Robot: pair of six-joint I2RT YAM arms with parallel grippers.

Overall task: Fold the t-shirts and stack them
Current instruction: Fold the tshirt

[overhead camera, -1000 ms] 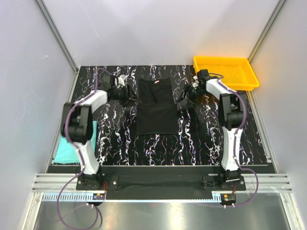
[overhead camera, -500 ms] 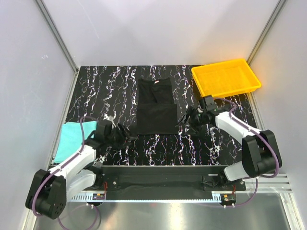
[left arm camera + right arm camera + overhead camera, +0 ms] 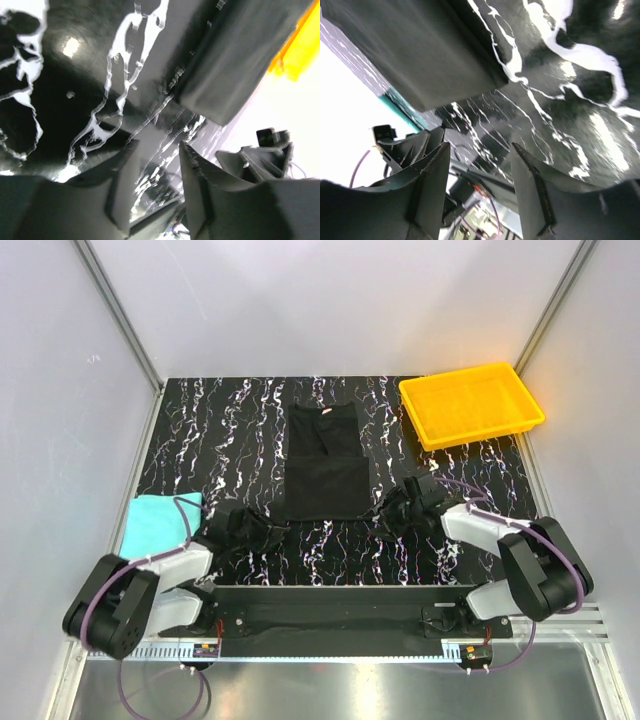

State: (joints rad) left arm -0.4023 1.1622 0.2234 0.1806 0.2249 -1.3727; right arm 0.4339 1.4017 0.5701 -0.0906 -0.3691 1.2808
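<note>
Dropped back from collar end to near hem of the black t-shirt [image 3: 322, 465], with left jaws and right jaws both open and empty, seemingly poised for next fold

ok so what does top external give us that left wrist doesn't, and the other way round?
Top external only: the teal shirt at the table's left edge, and the black shirt in full, a folded rectangle with its neck label at the far end.
Left wrist only: the left gripper close up, fingers apart with nothing between them, over bare table.
Both: the black shirt (only a near corner in the wrist view), the yellow tray and the marbled table.
</note>
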